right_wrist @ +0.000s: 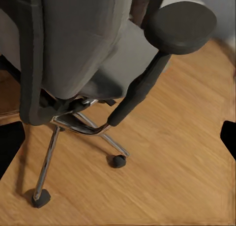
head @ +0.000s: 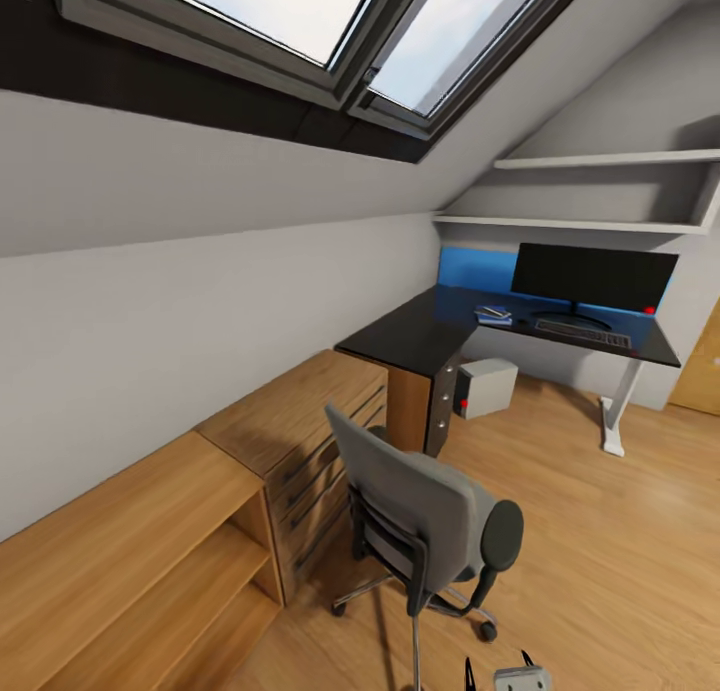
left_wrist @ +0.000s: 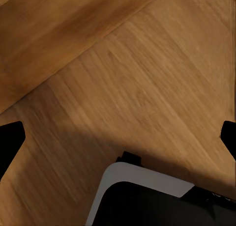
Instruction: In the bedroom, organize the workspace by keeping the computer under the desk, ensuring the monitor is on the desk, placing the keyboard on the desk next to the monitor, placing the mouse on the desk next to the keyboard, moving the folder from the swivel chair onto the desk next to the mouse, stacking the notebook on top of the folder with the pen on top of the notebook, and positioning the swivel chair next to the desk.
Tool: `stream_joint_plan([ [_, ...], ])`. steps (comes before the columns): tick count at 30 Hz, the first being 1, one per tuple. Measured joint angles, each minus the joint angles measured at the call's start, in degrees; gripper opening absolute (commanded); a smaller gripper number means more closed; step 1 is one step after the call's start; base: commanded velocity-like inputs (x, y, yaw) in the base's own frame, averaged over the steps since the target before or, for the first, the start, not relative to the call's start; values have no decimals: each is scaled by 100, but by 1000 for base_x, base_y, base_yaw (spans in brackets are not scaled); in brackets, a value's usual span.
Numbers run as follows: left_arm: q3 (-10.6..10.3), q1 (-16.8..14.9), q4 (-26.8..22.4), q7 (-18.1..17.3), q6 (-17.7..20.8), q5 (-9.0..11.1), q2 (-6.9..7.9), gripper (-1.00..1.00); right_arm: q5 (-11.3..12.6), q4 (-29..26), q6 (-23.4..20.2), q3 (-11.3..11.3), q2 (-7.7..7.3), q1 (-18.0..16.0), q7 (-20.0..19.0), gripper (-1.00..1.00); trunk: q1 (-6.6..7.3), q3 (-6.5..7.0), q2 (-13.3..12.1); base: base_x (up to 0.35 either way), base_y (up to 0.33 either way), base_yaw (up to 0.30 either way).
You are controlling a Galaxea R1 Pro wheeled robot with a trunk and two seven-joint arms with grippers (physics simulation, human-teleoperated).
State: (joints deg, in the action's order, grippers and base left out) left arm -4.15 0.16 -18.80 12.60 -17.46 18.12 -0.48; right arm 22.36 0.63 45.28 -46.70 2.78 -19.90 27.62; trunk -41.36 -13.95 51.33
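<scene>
Down low, both hands sit apart from the task's things. In the right wrist view the right hand has its dark fingertips at the two edges with wide bare floor between them, so it is released and holds nothing; it looks at the swivel chair, its black armrest and the chrome legs on castors. In the left wrist view the left hand is likewise spread and empty, its fingertips at the edges, over the wooden floor.

From the head view, the swivel chair stands on the floor beside the oak drawer chest, its back toward the camera, apart from the table. Farther off, the monitor stands on the table with the keyboard just in front of it. A small stack with blue in it lies near the keyboard; what it holds is too small to tell. The computer sits on the floor under the table, next to the drawers.
</scene>
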Motion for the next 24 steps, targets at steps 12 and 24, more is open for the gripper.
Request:
stream_joint_plan([
  [12, 3, 0, 0, 0, 0, 0, 0, 100, 32, -3, 0, 85, 0, 0, 2, 100, -1, 0, 0, 7, 3, -292],
  [24, 3, 0, 0, 0, 0, 0, 0, 100, 32, -5, 0, 87, 1, 0, 1, 100, -1, 0, 0, 0, 0, -292],
])
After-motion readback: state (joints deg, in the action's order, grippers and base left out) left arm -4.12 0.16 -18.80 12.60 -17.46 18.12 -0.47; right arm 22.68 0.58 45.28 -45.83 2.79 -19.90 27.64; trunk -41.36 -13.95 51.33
